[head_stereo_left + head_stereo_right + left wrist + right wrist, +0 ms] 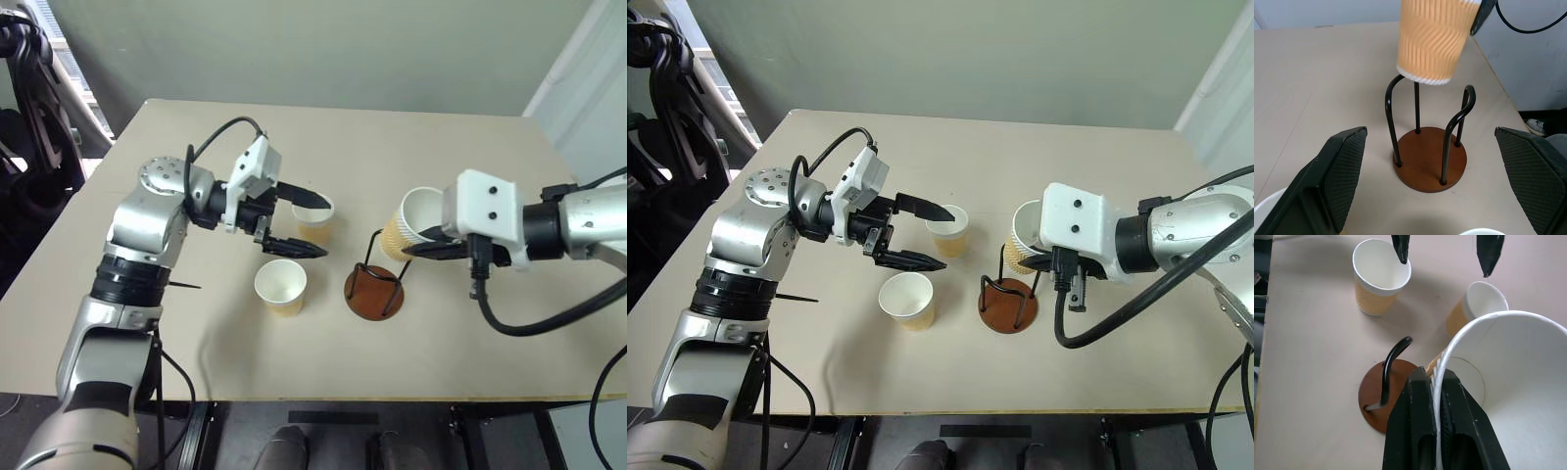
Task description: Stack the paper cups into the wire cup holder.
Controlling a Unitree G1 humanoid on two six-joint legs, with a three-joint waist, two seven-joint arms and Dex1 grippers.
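Now pinched at its rim by right gripper [1434, 431], raised paper cup [409, 223] tilted, base hanging just above wire cup holder [373, 291], a little off its centre. Left gripper [299, 223] gaping, empty, beside two standing cups [906, 298].

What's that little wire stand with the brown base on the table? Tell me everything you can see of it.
The wire cup holder has a round reddish-brown base that looks like wood, with thin black wire loops rising upright from it. It stands flat on the beige table, with nothing inside it. A ribbed tan paper cup, pinched at its rim by the right gripper, hangs tilted just above the loops. Whether it touches a wire I cannot tell. Two more cups stand apart beside it.
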